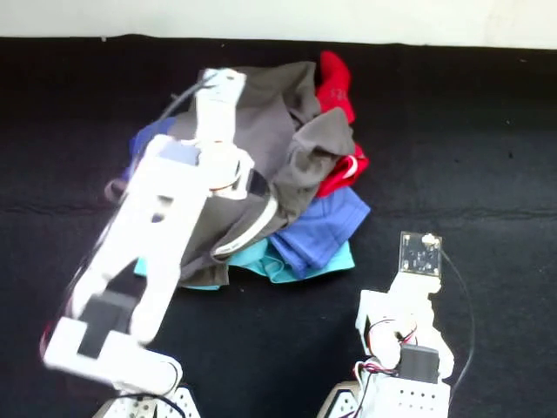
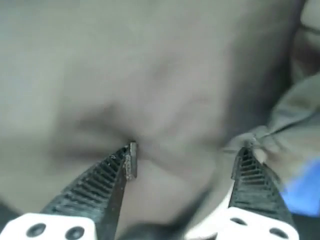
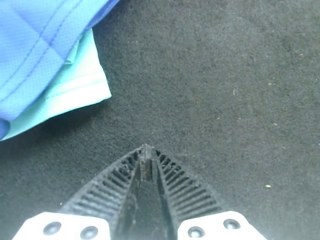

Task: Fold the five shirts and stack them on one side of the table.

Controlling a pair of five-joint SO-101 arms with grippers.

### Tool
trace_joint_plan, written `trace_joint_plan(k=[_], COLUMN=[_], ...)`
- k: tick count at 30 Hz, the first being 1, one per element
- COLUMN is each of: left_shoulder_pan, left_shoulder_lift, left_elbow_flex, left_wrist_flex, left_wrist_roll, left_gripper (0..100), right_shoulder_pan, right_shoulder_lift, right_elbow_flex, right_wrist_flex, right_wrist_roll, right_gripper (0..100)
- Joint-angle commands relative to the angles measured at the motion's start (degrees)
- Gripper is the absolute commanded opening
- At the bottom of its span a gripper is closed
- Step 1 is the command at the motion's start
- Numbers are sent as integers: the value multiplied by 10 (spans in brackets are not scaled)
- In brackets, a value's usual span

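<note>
Several shirts lie heaped at the table's middle. A grey shirt (image 1: 278, 148) tops the pile, with a red shirt (image 1: 335, 87) behind it, a blue shirt (image 1: 322, 228) and a turquoise shirt (image 1: 287, 261) beneath. The left arm stretches over the heap from the near left. My left gripper (image 2: 185, 160) hangs open right above the grey shirt (image 2: 150, 75), nothing between its fingers. The right arm sits folded at the near right. My right gripper (image 3: 146, 152) is shut and empty over bare black cloth, beside the corner of the turquoise shirt (image 3: 75, 85) and the blue shirt (image 3: 35, 45).
A black cloth (image 1: 470, 148) covers the whole table. Bare cloth stretches to the right of the heap and along the far edge by the white wall (image 1: 348, 17). The arm bases stand at the near edge.
</note>
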Motion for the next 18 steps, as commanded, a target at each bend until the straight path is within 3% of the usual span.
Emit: trace_joint_plan(k=[1,6,11,18], left_shoulder_pan=[-12,-66,-144,-279], left_shoulder_lift=[109,219,301,372], left_elbow_flex=[-62,-155,-269,-443], left_wrist_flex=[14,104,214,370], left_wrist_roll=[2,1,1,-15], left_gripper=[305,267,0,9], right_shoulder_pan=[-2,-2,-2,-2], right_shoulder_lift=[-7,-7,-7,-7], right_elbow_flex=[72,72,72,72], right_wrist_flex=[5,5,5,5], right_wrist_roll=[-5,-5,-5,-5], right_gripper=[7,7,7,7])
